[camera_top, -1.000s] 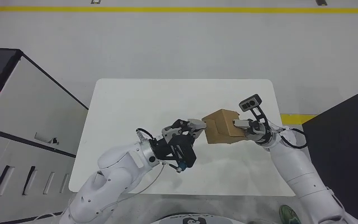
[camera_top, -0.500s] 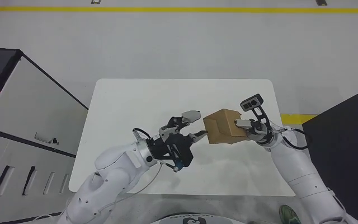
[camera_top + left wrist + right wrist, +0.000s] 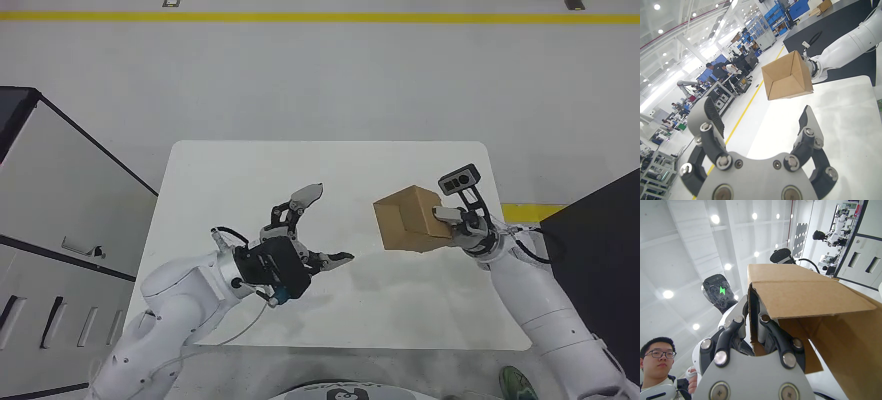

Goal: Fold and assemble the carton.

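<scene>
My right gripper (image 3: 753, 306) is pinched on one wall of the carton (image 3: 410, 218), holding it up over the table's (image 3: 250, 180) right side. My left gripper (image 3: 325, 225) is spread wide, well apart from it.

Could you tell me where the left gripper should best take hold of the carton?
I'd pinch a wall of the carton at its open rim, at the right gripper's end, coming from the open left gripper: the folded bottom faces it, so no finger can slip inside there.
</scene>
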`<action>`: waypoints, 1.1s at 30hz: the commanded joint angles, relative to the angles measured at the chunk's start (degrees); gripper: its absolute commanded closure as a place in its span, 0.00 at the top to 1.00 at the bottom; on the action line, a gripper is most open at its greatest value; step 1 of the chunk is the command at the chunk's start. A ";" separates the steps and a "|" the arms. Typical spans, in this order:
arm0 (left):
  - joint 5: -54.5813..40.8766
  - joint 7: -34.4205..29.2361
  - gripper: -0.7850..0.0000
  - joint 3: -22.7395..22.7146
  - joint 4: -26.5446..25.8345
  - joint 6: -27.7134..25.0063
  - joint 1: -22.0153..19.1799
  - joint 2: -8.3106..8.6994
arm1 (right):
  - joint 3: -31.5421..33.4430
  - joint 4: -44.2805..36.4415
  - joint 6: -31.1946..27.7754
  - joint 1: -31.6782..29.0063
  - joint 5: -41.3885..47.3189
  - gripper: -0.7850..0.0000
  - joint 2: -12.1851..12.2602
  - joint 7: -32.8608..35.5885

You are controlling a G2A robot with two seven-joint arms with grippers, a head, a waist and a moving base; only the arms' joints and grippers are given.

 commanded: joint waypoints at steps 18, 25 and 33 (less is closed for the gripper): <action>-1.34 1.46 1.00 -0.73 1.81 -1.65 -0.07 0.26 | -1.96 0.62 0.00 1.50 4.07 0.00 0.77 0.00; -17.30 -2.41 1.00 -7.38 6.75 -13.11 1.18 1.08 | 3.36 -3.78 -8.22 1.22 -16.15 0.00 1.69 -8.21; -30.68 -12.57 1.00 -12.73 7.06 -18.61 3.31 1.97 | 8.76 -12.95 -14.35 1.49 -44.31 0.00 3.29 -14.34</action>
